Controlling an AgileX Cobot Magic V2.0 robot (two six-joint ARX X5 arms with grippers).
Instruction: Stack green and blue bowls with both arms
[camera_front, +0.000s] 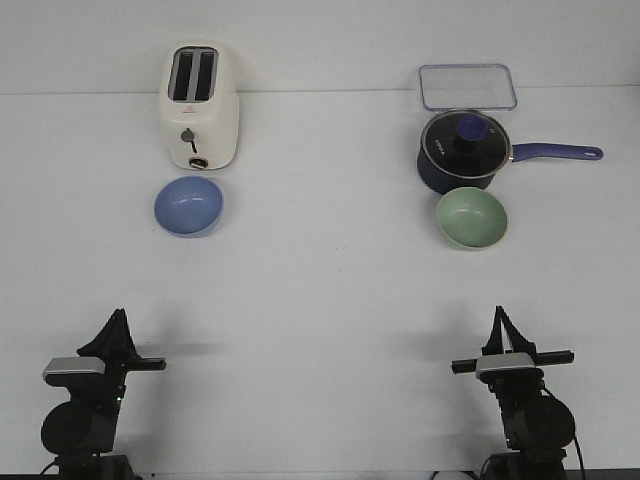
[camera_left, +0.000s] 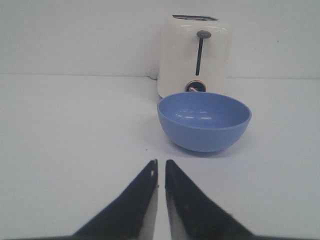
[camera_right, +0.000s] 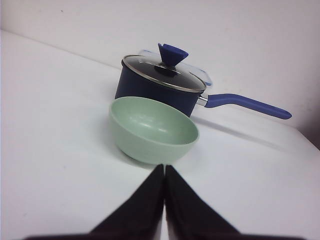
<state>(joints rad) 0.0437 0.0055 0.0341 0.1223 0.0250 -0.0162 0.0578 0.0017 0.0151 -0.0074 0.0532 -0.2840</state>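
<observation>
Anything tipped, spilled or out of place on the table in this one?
Nothing stands out. The blue bowl sits upright before the toaster, the green bowl upright before the lidded saucepan. Both bowls look empty, nothing has spilled, and both grippers are shut, away from them.

Blue bowl (camera_front: 188, 205) sits left on surface (camera_front: 320, 290), just before toaster (camera_front: 200, 105). Green bowl (camera_front: 471, 218) right, just before saucepan (camera_front: 465, 150); tray (camera_front: 467, 86) behind saucepan. Bowls well apart.

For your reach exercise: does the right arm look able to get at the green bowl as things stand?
Probably yes. The green bowl sits straight ahead of the right gripper with bare table between them. The saucepan stands close behind the bowl, so only the far side looks crowded.
</observation>
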